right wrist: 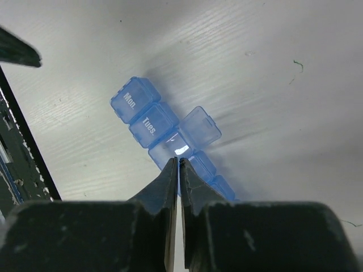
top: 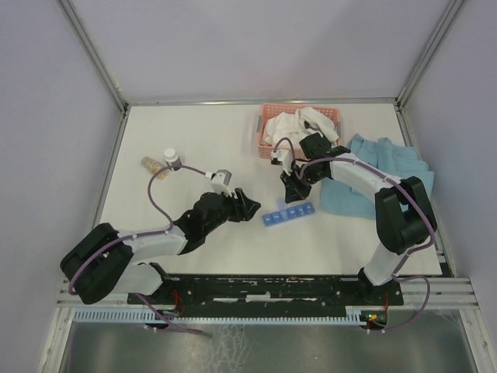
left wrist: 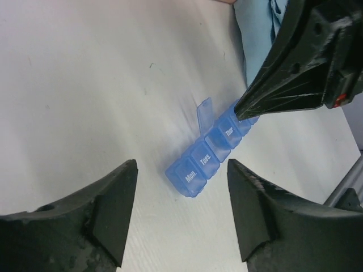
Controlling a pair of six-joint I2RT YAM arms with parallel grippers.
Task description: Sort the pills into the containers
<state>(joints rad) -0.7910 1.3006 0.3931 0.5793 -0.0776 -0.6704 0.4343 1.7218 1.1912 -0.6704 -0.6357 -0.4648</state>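
Note:
The blue translucent pill organiser (top: 287, 214) lies on the white table between the two arms. Its cells read Mon. and Tues. in the left wrist view (left wrist: 207, 158) and the right wrist view (right wrist: 148, 123). The third cell's lid (right wrist: 199, 127) stands open. My right gripper (right wrist: 180, 162) is shut, with its tips right over that open cell; I see nothing between the fingers. It shows from above in the top view (top: 293, 194). My left gripper (left wrist: 181, 201) is open and empty, just short of the Mon. end, and it also shows in the top view (top: 250, 206). No loose pill shows.
A pink basket (top: 268, 116) of white cloth stands at the back. A light blue cloth (top: 380, 175) lies under the right arm. A small white-capped bottle (top: 172, 158) and a tan-filled piece (top: 151, 164) lie at the far left.

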